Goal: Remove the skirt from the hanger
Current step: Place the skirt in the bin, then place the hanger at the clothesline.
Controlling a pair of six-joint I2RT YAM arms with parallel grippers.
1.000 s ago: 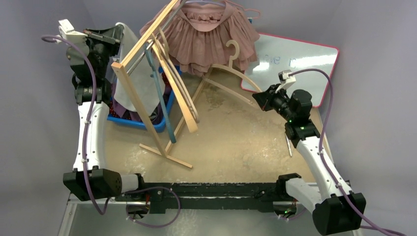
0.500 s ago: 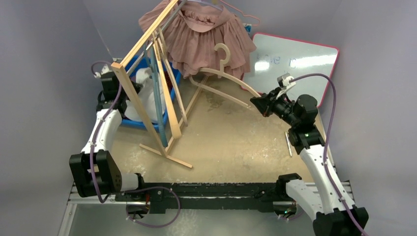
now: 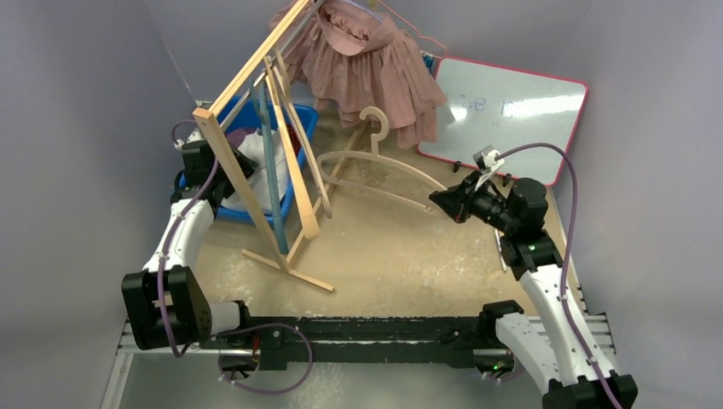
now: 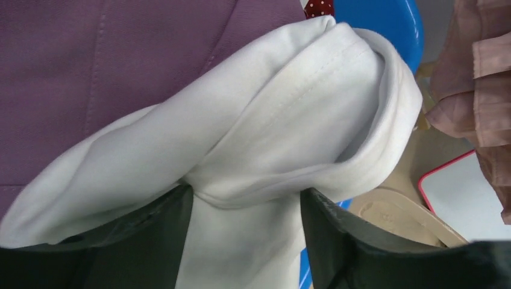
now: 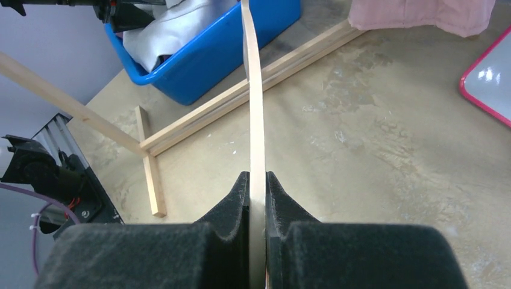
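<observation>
The white skirt [image 3: 256,158] lies bunched in the blue bin [image 3: 304,119] at the left, off the hanger. My left gripper [image 3: 223,166] hangs over the bin, open, and a fold of the white skirt [image 4: 271,108] runs loosely between its spread fingers [image 4: 150,241]. The bare wooden hanger [image 3: 376,152] floats above the table's middle, held by one end. My right gripper [image 3: 435,198] is shut on that end, and the hanger's thin strip [image 5: 255,108] is pinched between the fingers [image 5: 238,192].
A wooden clothes rack [image 3: 247,77] stands tilted between the arms, its foot [image 5: 150,162] on the table. A pink ruffled skirt [image 3: 367,68] hangs from it on a lavender hanger. A whiteboard [image 3: 511,106] lies at the back right. A purple garment [image 4: 90,60] fills the bin.
My left arm came down from high up into the bin with the white skirt, and its jaws have opened. The right arm pulled the wooden hanger nearer.
</observation>
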